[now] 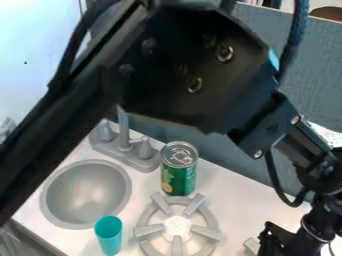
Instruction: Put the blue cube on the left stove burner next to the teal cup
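Claw (268,241) near grey part (251,246); green can (178,172) behind burner (177,227)

Bkgd: grey panel (300,75) upright behind white ctr (224,200), brown wood edge up top. Over it, upper R, a rounded brown thing (327,13), can't ID. Upper L: pale bluish-wht surface (33,35), v. bright, sm. dark spot on it. Ctr has grey sink (87,192), L side; grey tap (123,130) just behind; grey burner (177,226) nr front. Light brightest upper L.
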Controlling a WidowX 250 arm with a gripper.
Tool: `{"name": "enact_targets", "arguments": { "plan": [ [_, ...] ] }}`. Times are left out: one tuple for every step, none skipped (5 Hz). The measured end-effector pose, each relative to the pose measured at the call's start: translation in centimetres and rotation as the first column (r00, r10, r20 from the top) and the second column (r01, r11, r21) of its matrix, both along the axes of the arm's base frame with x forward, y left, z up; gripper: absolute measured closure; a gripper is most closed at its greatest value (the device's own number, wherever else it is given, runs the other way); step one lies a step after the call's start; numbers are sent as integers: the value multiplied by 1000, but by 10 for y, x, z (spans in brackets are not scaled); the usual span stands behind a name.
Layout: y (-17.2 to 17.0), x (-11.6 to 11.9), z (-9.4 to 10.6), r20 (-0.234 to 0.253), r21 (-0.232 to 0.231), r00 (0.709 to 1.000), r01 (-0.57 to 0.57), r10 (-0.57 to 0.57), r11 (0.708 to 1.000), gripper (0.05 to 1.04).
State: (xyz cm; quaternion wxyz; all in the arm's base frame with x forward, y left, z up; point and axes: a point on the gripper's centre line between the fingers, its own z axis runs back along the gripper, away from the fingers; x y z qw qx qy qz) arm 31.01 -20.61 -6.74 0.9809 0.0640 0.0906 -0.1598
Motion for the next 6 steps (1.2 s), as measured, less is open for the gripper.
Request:
{"name": "enact_targets", "arguments": {
  "plan": [
    [0,5,1,6,13,1000,1,-1,1000,87],
    [2,3,-7,-36,33,999,21,-20,999,87],
    [-3,5,-6,-48,0,998,33,-33,999,87],
    [4,9,-11,-67,-30,997,31,-33,999,87],
    [12,13,-18,-89,-8,996,20,-21,1000,87],
    [13,19,-17,-81,-8,996,25,-25,1000,173]
  ]
}}
